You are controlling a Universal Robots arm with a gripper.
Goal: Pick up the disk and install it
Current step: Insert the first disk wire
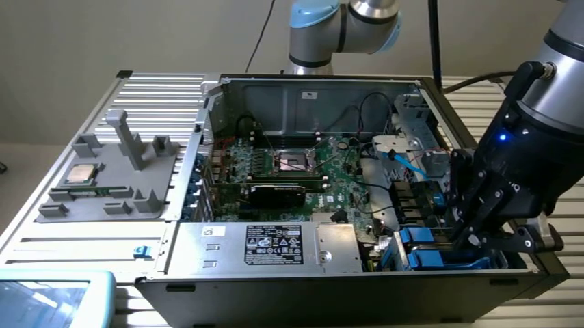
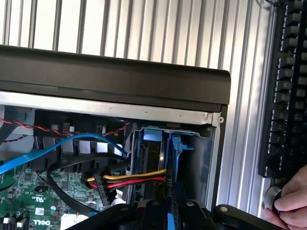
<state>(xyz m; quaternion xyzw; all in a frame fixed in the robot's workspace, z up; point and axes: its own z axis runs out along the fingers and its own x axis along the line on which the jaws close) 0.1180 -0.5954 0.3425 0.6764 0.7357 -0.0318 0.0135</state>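
The disk [image 1: 440, 260] stands on edge in the drive bay at the exterior view's right end of the open computer case [image 1: 310, 102]; mostly its bright blue bracket [image 2: 181, 143] shows. My black gripper [image 1: 474, 236] reaches down into that bay and is shut on the disk's bracket. In the wrist view the fingers [image 2: 189, 211] sit close together over the bracket's edge, with a sliver of blue between them. Right beside the disk stands another blue-bracketed drive [image 2: 152, 160], with yellow, red and black power wires [image 2: 129, 178] plugged into it.
A blue data cable [image 2: 48, 153] and a black cable loop over the motherboard [image 1: 301, 164] near the bay. The power supply [image 1: 273, 246] lies along the case front. A grey fixture tray [image 1: 109, 178] holds a silver chip [image 1: 82, 174]. A person's hand [image 2: 292, 201] rests by a keyboard [image 2: 288, 86].
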